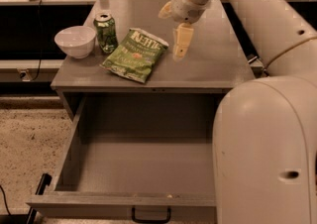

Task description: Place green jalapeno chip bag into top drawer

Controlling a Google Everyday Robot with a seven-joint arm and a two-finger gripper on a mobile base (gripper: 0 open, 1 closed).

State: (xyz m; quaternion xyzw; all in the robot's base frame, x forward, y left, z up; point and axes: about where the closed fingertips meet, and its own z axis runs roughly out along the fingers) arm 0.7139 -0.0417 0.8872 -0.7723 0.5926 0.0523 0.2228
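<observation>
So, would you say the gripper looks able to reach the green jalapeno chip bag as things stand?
Probably yes. The gripper hangs just beside the green jalapeno chip bag, with nothing between them; the soda can and the bowl stand on the bag's other side.

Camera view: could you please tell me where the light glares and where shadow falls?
Camera view: warm light; the cabinet top shines palely behind the gripper, which hangs just right of the green jalapeno chip bag; the top drawer darkens at its back wall; the arm hides its right side.
</observation>
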